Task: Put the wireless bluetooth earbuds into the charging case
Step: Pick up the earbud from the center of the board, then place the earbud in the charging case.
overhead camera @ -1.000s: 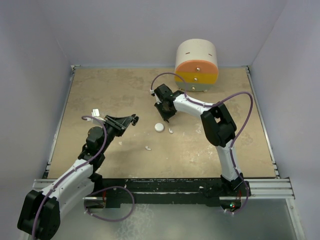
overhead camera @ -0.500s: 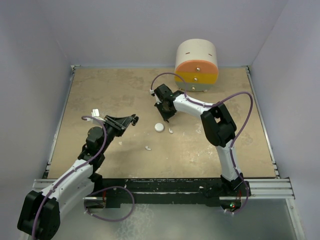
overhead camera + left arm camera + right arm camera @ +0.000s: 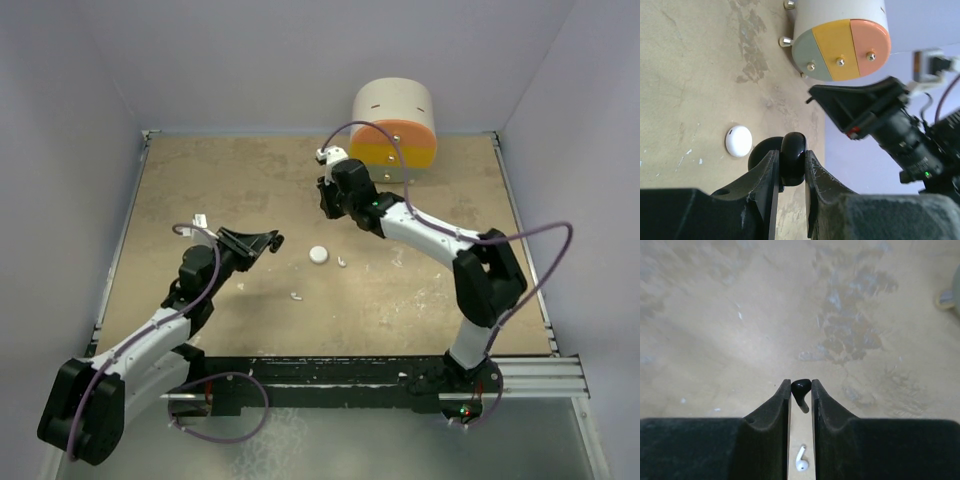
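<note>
My left gripper [image 3: 268, 241] is shut on a black round charging case [image 3: 793, 150] and holds it above the table, left of centre. My right gripper [image 3: 328, 203] is shut on a black earbud [image 3: 801, 388], stem hanging down, raised above the table at the middle back. A white earbud [image 3: 801, 463] lies on the table under the right fingers; it also shows in the top view [image 3: 342, 262]. A second white earbud [image 3: 297, 296] lies nearer the front. A white round disc [image 3: 318, 255] lies between the grippers, also in the left wrist view [image 3: 738, 141]. The other black earbud is hidden.
A white cylinder with a green, yellow and orange face [image 3: 393, 125] stands at the back edge, just behind the right gripper; it shows in the left wrist view [image 3: 840, 40] with small metal knobs. Walls enclose the table on three sides.
My right arm has lifted off the table beside the white disc and swung back and up with the black earbud. My left gripper has shifted slightly right with the case.
</note>
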`<action>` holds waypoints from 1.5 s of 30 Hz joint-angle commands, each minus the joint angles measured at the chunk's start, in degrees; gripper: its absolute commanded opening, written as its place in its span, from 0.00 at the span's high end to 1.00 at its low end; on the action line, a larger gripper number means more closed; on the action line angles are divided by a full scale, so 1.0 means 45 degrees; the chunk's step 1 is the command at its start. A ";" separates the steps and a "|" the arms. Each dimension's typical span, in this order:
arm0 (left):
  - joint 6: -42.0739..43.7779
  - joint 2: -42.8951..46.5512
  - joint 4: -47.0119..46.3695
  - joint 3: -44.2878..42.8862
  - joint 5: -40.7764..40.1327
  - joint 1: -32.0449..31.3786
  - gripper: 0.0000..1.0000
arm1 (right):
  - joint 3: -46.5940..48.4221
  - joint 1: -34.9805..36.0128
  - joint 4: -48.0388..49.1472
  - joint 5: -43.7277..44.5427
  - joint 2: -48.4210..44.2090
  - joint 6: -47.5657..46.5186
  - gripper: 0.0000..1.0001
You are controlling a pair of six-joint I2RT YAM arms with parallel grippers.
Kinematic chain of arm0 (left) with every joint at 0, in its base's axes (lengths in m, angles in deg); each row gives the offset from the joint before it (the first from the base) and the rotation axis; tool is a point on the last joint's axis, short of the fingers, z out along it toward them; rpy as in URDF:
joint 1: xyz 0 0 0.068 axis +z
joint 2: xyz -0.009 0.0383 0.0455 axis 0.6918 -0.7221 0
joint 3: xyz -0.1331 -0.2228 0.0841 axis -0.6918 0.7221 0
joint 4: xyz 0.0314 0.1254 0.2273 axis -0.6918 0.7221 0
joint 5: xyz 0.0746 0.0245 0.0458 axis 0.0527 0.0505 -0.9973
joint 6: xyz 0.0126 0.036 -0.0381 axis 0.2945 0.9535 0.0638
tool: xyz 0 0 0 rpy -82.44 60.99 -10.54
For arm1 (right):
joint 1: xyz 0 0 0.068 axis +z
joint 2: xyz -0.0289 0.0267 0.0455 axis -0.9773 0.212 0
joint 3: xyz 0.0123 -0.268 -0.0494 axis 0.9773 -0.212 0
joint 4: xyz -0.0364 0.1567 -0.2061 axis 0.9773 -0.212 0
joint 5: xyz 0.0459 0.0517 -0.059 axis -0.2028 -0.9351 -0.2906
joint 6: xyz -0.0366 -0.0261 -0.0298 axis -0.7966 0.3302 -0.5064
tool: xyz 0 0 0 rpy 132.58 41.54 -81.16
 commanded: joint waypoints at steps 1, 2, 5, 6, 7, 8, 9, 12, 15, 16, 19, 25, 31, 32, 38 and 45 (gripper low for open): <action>-0.0396 -0.0970 -0.1727 -0.1087 0.0668 0.0084 1.00 | -0.2449 0.0038 0.5226 -0.0097 -0.2223 0.0629 1.00; -0.0488 -0.1259 -0.1886 -0.1243 0.0723 0.0094 1.00 | -0.3029 0.0055 0.6066 0.0030 -0.2652 0.0578 1.00; -0.0781 -0.2168 -0.2646 -0.1673 0.1025 0.0083 1.00 | -0.4607 0.0053 0.8485 -0.0390 -0.3967 0.0451 1.00; -0.0921 -0.2441 -0.2914 -0.1798 0.1104 0.0082 1.00 | -0.5163 0.0056 0.9325 -0.0547 -0.4337 0.0444 1.00; -0.1047 -0.2744 -0.3145 -0.1918 0.1195 0.0069 1.00 | -0.5587 0.0040 1.0070 -0.0649 -0.4679 0.0455 1.00; -0.1184 -0.3031 -0.3474 -0.2036 0.1321 0.0073 1.00 | -0.5940 0.0047 1.0554 -0.0735 -0.4939 0.0442 1.00; -0.1348 -0.3304 -0.3701 -0.2126 0.1417 0.0063 1.00 | -0.6192 0.0041 1.0883 -0.0844 -0.5120 0.0367 1.00; -0.1651 -0.4113 -0.4194 -0.2457 0.1748 0.0072 1.00 | -0.6572 0.0040 1.1369 -0.1098 -0.5362 0.0218 1.00; -0.1928 -0.4737 -0.4685 -0.2637 0.1862 0.0057 1.00 | -0.6596 0.0052 1.1603 -0.1498 -0.5409 0.0303 1.00; -0.2005 -0.4906 -0.4851 -0.2687 0.1870 0.0054 1.00 | -0.6628 0.0059 1.1717 -0.1640 -0.5433 0.0401 1.00; -0.2207 -0.5406 -0.5326 -0.2813 0.1910 0.0026 1.00 | -0.6760 0.0063 1.2066 -0.2043 -0.5501 0.0727 1.00; -0.2849 -0.6355 -0.6202 -0.3140 0.1784 -0.0111 1.00 | -0.7024 0.0192 1.2593 -0.2310 -0.5492 0.1003 1.00; -0.3216 -0.7076 -0.6397 -0.3698 0.1115 -0.0683 1.00 | -0.6774 0.0572 1.2521 -0.2066 -0.5030 0.0923 1.00; -0.3250 -0.7171 -0.6424 -0.3816 0.0996 -0.0817 1.00 | -0.6662 0.0649 1.2445 -0.1947 -0.4944 0.0891 1.00; -0.3536 -0.7509 -0.6688 -0.4145 0.0418 -0.1278 1.00 | -0.6454 0.0947 1.2195 -0.1311 -0.4568 0.0830 1.00; -0.3629 -0.7248 -0.6659 -0.4052 0.0173 -0.1330 1.00 | -0.6627 0.0985 1.2099 -0.1011 -0.4670 0.0787 1.00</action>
